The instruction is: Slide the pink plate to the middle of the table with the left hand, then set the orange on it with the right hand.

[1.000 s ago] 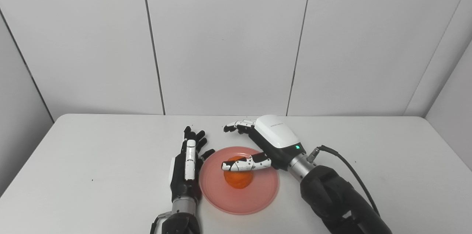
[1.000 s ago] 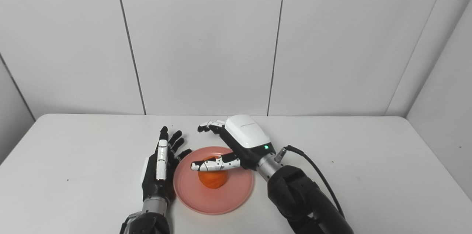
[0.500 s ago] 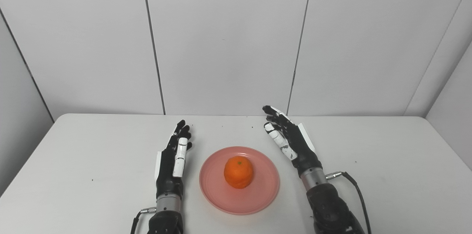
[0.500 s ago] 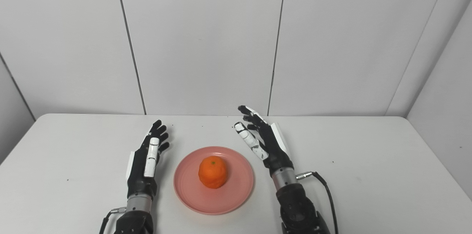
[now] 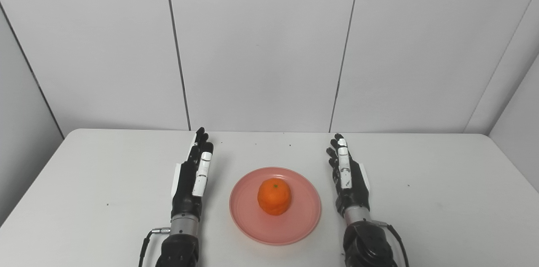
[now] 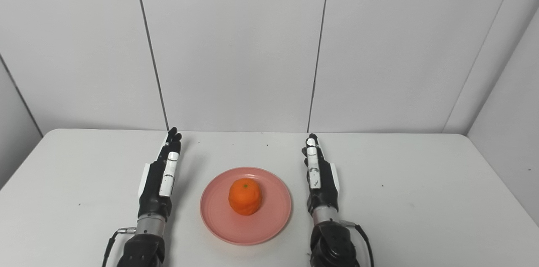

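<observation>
In the left eye view you see the left hand (image 5: 191, 178) and right hand (image 5: 348, 176) with fingers straight, grasping nothing, flanking the pink plate (image 5: 294, 227) mid-table (image 5: 84, 182). In the right eye view, the orange (image 6: 245, 196) sits on it; a second ago your right hand hovered over it.

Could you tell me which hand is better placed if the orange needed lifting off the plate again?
Neither, clearly: the round orange sits mid-plate on the pink plate, with the open left hand and open right hand flanking it about equally. By its assigned role, right.
</observation>
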